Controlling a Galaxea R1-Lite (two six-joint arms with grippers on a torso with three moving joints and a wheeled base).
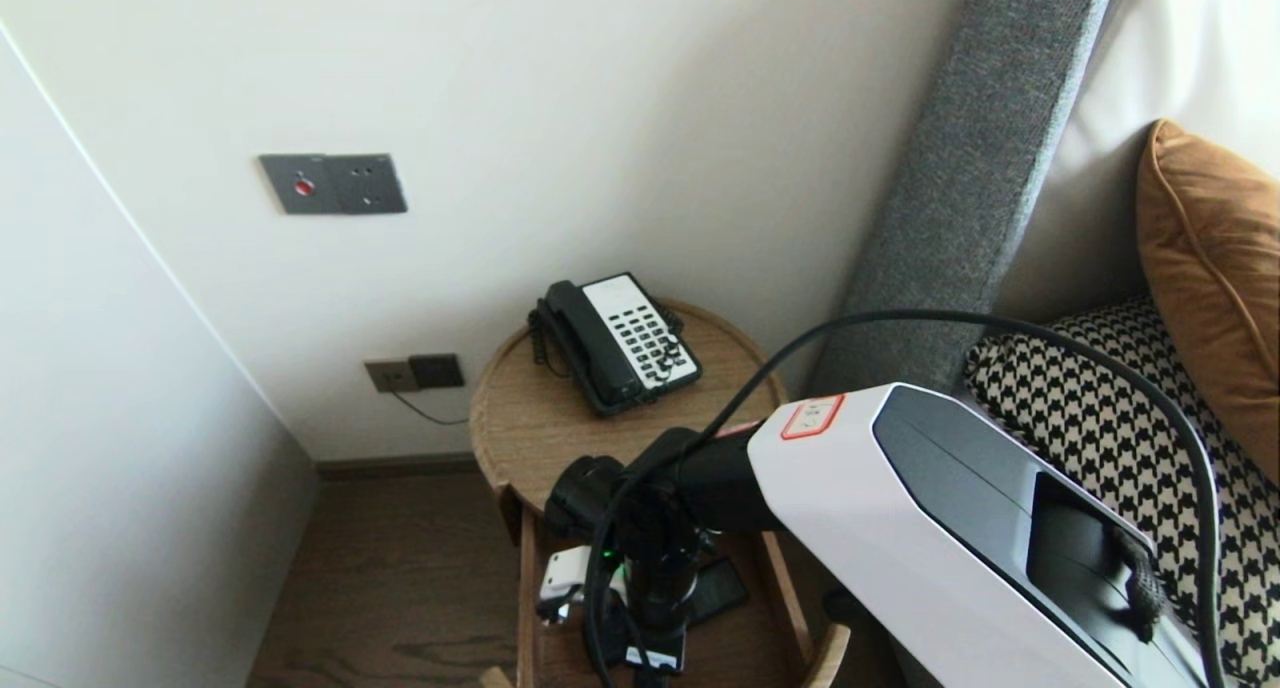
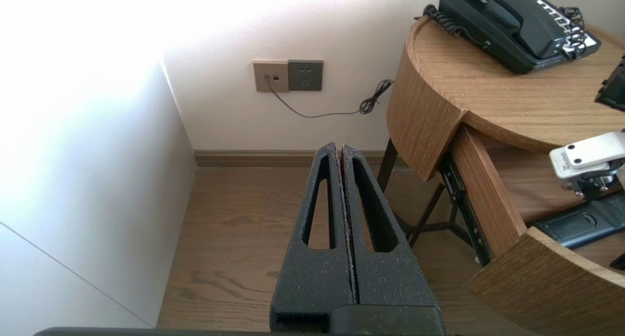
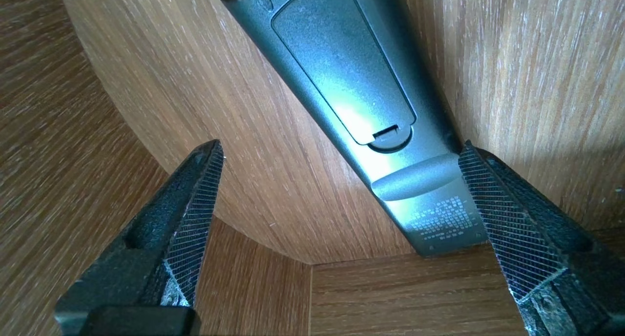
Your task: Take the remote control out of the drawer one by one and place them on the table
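Where the drawer of the round bedside table stands pulled out, a black remote lies inside on the wood, battery cover up, just behind the curved front panel. Right gripper is down in the drawer, jaws spread wide, nothing gripped. The remote's near end sits between the fingers, close against one of them; contact cannot be told. On the tabletop is a black telephone, well apart from the drawer. Left gripper hangs beside the table over the wood floor, fingers pressed together, empty. Wall socket sits behind, cord plugged in.
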